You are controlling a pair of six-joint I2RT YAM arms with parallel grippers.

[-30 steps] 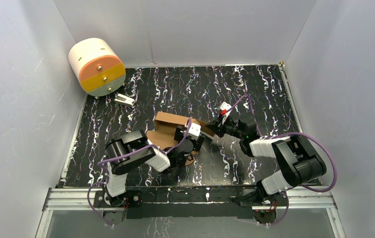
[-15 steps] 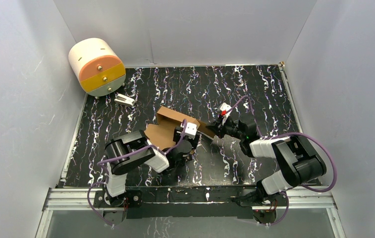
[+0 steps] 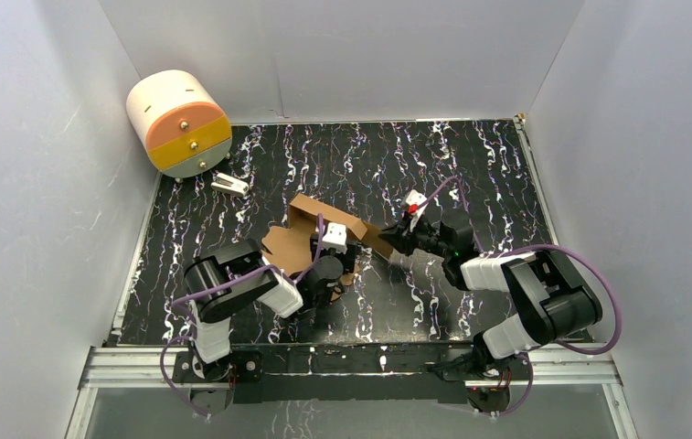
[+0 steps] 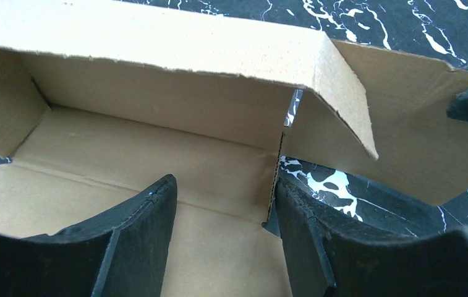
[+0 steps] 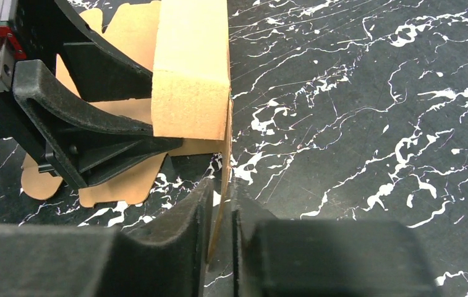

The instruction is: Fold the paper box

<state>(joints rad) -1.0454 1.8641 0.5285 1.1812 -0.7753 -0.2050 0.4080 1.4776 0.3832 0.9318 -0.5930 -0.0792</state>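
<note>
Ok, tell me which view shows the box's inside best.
Left wrist: the box fills it, floor, back wall and creases plain. Top external shows it small, half under the left arm. Right wrist shows only its outer end and a flap.

Grey walls (image 3: 351,55) on 3 sides; black marbled table (image 3: 470,165).

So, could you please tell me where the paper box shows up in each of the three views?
Top external: paper box at table centre, between both arms.
Left wrist: paper box fills the upper frame, wall raised, interior visible.
Right wrist: paper box upper left, a thin flap running down between the fingers.
Shared landmark: left end effector, reaching into the box.
</note>
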